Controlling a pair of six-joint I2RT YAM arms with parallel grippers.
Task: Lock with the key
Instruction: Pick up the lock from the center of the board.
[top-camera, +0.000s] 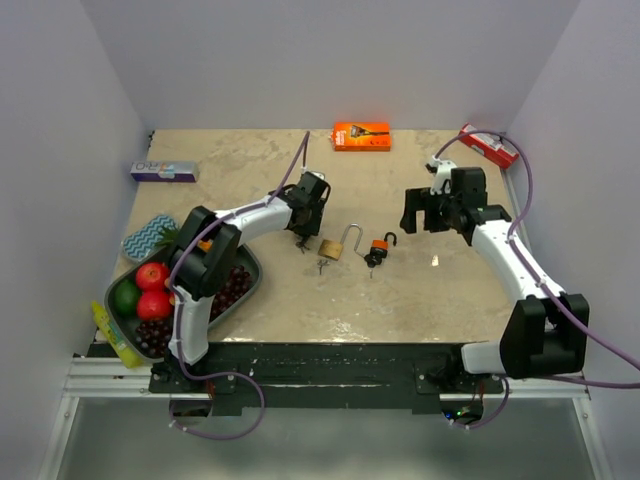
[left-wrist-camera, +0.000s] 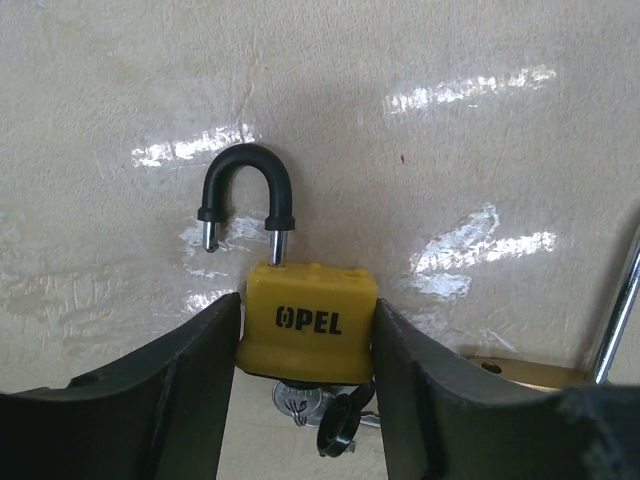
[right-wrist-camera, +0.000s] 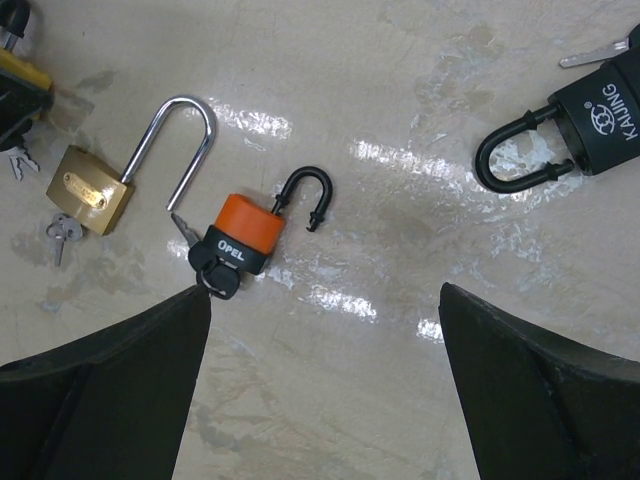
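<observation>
Nearest my bases, on the left, the bowl (top-camera: 253, 268) held fruit (top-camera: 152, 277). Further out, my left gripper (left-wrist-camera: 306, 305) pinched the yellow lock (left-wrist-camera: 308, 320) by its two sides, both fingers (left-wrist-camera: 190, 390) pressed against the body. The lock's black shackle (left-wrist-camera: 245, 170) pointed away from my wrist and stood open, with one leg clear of the body. Keys (left-wrist-camera: 300, 402) showed at the lock's base, but that end was mostly hidden, so I could not tell whether one sat in the keyhole. Just to the right lay the brass lock (right-wrist-camera: 90, 190), its long shackle swung out and a small key beside it. Next came the orange lock (right-wrist-camera: 245, 235), flat on the table (top-camera: 420, 300), hook open, with a black key (right-wrist-camera: 215, 275) in its base. My right gripper (right-wrist-camera: 325, 292) hung over the table with its fingers spread wide and nothing between them. The black lock (right-wrist-camera: 600, 110) lay off to its right. An orange box (top-camera: 361, 136) sat at the far edge
</observation>
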